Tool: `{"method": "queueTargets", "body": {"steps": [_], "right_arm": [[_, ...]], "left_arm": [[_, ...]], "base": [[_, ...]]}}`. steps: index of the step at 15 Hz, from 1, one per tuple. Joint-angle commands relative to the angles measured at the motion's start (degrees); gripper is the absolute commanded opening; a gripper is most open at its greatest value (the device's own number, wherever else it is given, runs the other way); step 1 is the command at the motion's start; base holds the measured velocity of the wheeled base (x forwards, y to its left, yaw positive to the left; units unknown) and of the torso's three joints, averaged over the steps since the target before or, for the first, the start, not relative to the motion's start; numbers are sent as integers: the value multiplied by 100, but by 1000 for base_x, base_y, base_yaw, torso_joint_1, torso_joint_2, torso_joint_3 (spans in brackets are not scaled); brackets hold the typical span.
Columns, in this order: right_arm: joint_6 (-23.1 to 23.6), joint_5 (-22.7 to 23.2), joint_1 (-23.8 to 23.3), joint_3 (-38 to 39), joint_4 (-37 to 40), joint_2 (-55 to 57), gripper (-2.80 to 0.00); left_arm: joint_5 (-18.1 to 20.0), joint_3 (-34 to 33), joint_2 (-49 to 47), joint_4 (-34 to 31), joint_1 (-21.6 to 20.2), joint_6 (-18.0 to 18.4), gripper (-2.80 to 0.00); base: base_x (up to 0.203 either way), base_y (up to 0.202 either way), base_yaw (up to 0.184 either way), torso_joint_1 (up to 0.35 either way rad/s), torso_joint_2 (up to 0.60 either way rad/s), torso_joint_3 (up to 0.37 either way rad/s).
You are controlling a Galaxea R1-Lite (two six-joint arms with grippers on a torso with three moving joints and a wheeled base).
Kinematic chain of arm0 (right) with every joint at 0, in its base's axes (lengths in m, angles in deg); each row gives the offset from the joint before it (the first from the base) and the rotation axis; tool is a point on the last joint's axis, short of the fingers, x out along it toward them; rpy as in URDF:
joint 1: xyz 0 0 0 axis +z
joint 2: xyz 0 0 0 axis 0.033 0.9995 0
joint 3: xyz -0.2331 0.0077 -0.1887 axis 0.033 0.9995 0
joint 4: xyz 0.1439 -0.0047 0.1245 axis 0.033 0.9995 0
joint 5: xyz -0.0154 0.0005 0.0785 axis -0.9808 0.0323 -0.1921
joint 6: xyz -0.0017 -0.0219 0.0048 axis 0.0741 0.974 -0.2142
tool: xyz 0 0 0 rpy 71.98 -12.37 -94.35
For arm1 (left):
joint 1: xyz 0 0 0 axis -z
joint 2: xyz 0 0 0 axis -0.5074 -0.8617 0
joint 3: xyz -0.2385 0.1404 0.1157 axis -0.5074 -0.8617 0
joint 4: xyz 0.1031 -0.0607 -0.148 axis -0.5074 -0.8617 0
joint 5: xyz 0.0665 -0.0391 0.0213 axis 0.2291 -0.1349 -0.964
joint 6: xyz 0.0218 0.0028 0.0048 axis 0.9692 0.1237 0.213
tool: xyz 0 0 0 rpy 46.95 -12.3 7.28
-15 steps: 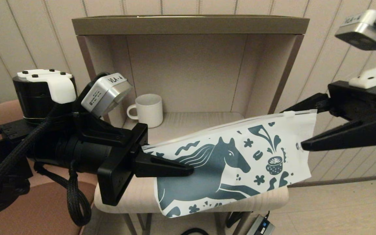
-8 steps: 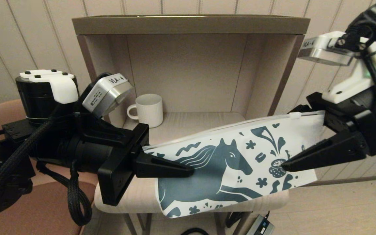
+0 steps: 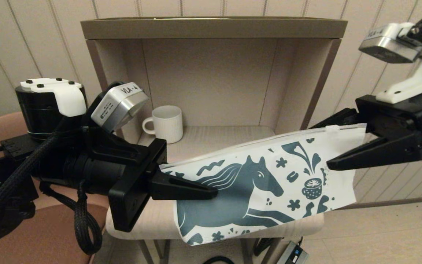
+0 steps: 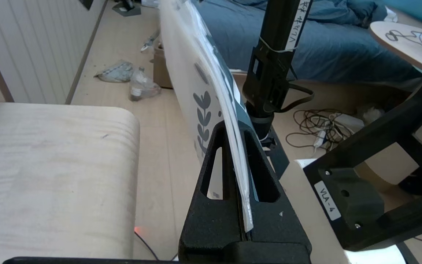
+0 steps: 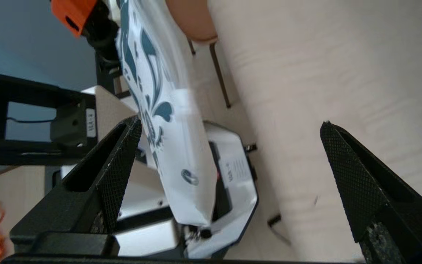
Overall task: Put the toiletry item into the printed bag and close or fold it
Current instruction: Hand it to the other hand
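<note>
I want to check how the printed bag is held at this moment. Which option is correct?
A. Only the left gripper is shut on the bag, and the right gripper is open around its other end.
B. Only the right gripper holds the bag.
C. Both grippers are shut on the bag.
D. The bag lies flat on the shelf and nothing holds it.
A: the left gripper clamps the printed bag by its edge, while the right gripper has its fingers wide apart around the bag's far end.

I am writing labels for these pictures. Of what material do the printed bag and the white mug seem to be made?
The printed bag looks like thin, soft matte plastic film with a plastic zip strip: it sags and curves between the shut left gripper and the open right gripper. The white mug looks like glazed ceramic, rigid, faintly ribbed and slightly shiny; plastic cannot be excluded.
</note>
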Motion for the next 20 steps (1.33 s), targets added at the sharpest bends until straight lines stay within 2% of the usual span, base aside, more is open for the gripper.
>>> {"method": "queueTargets", "body": {"steps": [1,7,14,20], "right_arm": [[17,173,-59,392,-245,-159,0],[17,349,-15,809,-691,-161,0],[17,376,1,625,-745,-101,0],[17,367,238,519,-702,-3,0]], "left_arm": [[38,9,-5,20,0,-3,-280],[38,1,30,20,0,4,-280],[38,-25,-10,99,0,4,-280],[38,-25,-6,99,-8,4,-280]], "base": [[0,0,0,0,0,0],[0,0,0,0,0,0],[0,0,0,0,0,0],[0,0,0,0,0,0]]}}
